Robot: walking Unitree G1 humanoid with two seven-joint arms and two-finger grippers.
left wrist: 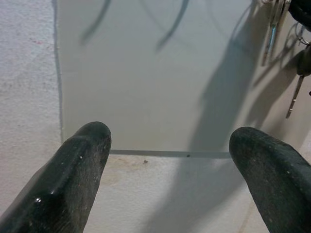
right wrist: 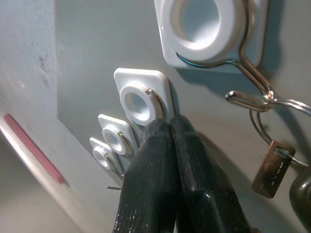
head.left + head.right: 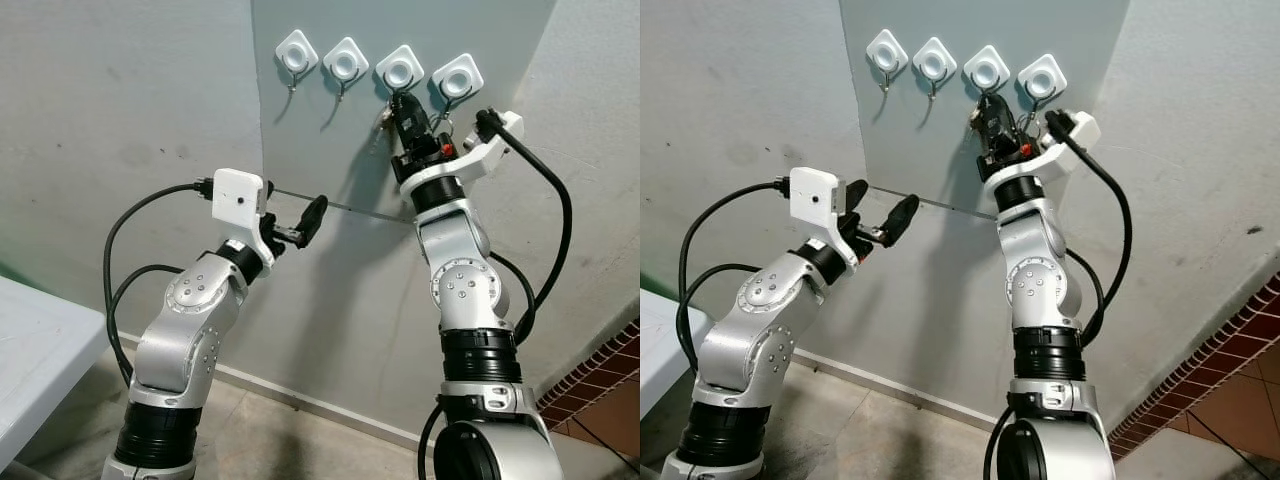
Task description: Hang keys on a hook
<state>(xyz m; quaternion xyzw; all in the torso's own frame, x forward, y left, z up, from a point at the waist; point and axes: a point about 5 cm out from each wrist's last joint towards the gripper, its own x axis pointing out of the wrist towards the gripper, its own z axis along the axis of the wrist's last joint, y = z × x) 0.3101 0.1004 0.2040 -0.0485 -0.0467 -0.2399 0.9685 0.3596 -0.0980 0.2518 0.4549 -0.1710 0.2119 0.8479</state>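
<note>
While the right tool [image 3: 408, 112] is pressing its rubbery black fingers clenched together below the third of four glossy white diamond-shaped hooks [image 2: 214, 29], the metal keys [image 2: 272, 167] are dangling by a thin wire ring from the fourth hook's curved steel prong. Lower down, the left tool [image 3: 300, 225] is hovering released, near the smooth grey wall panel [image 1: 146, 73].

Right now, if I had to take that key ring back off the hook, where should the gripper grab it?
Probably the lower loop of the key ring, just above the brass tag, coming from below and in front. The hook curls upward off the panel, so the ring has to lift up and out.
</note>
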